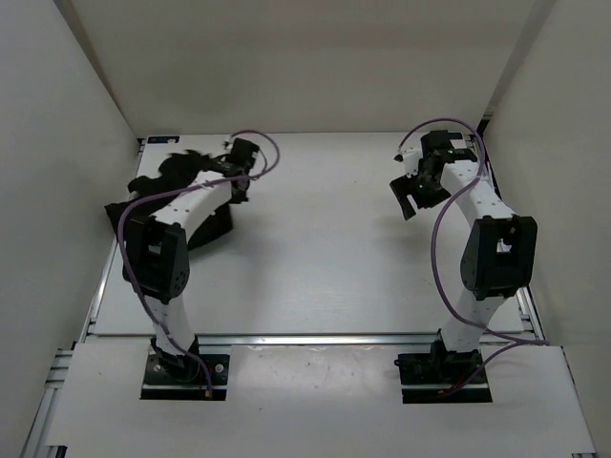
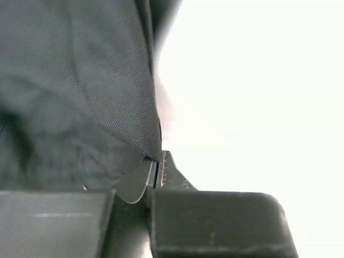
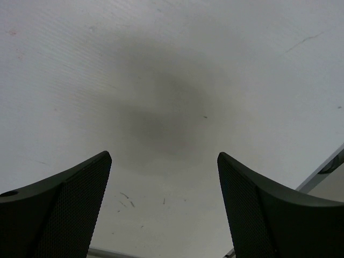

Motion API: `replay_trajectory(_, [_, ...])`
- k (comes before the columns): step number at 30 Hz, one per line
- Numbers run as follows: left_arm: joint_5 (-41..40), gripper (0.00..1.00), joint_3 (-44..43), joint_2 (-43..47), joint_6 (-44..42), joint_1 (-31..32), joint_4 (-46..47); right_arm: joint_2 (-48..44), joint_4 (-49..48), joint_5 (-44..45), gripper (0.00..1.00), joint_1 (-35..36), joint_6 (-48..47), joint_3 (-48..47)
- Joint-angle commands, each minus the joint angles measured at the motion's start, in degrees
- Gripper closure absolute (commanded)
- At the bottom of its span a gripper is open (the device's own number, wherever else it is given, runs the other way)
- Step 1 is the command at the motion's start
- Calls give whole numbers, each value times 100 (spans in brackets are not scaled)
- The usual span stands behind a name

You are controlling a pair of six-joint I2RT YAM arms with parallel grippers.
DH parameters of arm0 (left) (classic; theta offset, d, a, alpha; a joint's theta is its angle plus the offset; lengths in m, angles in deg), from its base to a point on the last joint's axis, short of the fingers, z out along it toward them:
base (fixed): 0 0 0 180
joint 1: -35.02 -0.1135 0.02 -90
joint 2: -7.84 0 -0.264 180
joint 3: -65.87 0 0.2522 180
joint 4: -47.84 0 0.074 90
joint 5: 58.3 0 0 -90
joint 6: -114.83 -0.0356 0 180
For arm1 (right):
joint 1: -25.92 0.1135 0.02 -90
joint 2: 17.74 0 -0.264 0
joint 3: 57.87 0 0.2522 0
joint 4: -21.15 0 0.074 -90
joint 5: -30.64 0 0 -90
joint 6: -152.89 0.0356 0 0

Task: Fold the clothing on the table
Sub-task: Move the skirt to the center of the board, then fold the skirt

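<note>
While the soft black ribbed garment [image 1: 172, 176] lies crumpled at the far left corner of the white counter [image 1: 315, 248], I judge no fold is done yet: my left tool [image 2: 156, 172] pinches its edge, and my right tool [image 3: 164, 155] hangs wide and empty.

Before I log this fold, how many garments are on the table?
1: the clothing, far left on the table, partly under the left arm, edge pinched in the left claw.

We see the black, finely ribbed clothing [image 1: 170, 174] bunched in a heap at the white table's [image 1: 325, 248] far-left corner
</note>
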Motion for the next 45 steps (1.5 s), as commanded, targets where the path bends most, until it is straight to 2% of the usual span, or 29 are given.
replay_trajectory(1, [1951,100,509,1080,103,850,1121,-483,-85,1,16,-74,411,270])
replay_trajectory(3, [3007,99,1133,1205,427,1238,1807,-694,-102,-165,15,-145,622,637])
replay_trajectory(4, [3274,94,1520,1179,533,1526,2186,-747,-102,-166,16,-249,701,761])
replay_trajectory(5, [3877,79,1689,1161,638,1825,2337,-887,-68,-236,16,-320,789,902])
replay_trajectory(6, [4240,37,1873,987,700,1967,2487,-897,-67,-315,16,-382,877,1086])
replay_trajectory(7, [4461,2,1927,864,736,2256,2488,-1045,-50,-316,16,-461,887,1262])
replay_trajectory(8, [4429,1,1789,845,710,2468,2349,-1177,-67,-394,16,-496,887,1368])
replay_trajectory(10, [3598,2,1787,1316,614,2697,2145,-1388,-85,-395,16,-470,904,1649])
replay_trajectory(12, [3374,1,2120,2219,630,2585,2765,-1678,-173,-403,14,-383,878,1930])
replay_trajectory(15, [3346,1,3042,3775,1190,1742,3952,-1916,-225,-560,14,-111,895,2177])
replay_trajectory(16, [3547,1,3288,4215,1289,1244,4086,-1934,-225,-675,13,-14,930,2195])
replay_trajectory(17, [3706,1,3473,4472,1368,752,3905,-1934,-225,-719,13,74,1000,2134])
replay_trajectory(19, [3751,2,3562,4588,1107,248,3240,-1952,-199,-1288,12,119,1175,2020])
replay_trajectory(21, [3909,1,3764,4580,922,-305,2683,-1830,-164,-1832,11,127,1369,1906])
replay_trajectory(23, [4147,1,4001,4449,850,-492,2392,-1645,-103,-2388,9,119,1563,1791])
replay_trajectory(25, [4191,1,4133,4317,780,-352,2409,-1303,-128,-2758,9,23,1808,1642])
replay_trajectory(27, [3989,1,4195,4063,640,51,2444,-1092,-216,-2925,10,-135,2045,1528])
replay_trajectory(29, [4050,1,4178,3546,552,166,2331,-1020,-374,-3188,11,-390,2336,1544])
replay_trajectory(35, [3603,1,4011,2919,262,343,2031,-1318,-454,-3146,12,-312,2232,1983])
replay_trajectory(41, [3638,2,4371,2972,393,53,2619,-1565,-366,-3216,12,-426,2127,2282])
replay_trajectory(45, [3760,1,4600,2744,516,26,3067,-1548,-287,-3181,14,-793,2029,2397])
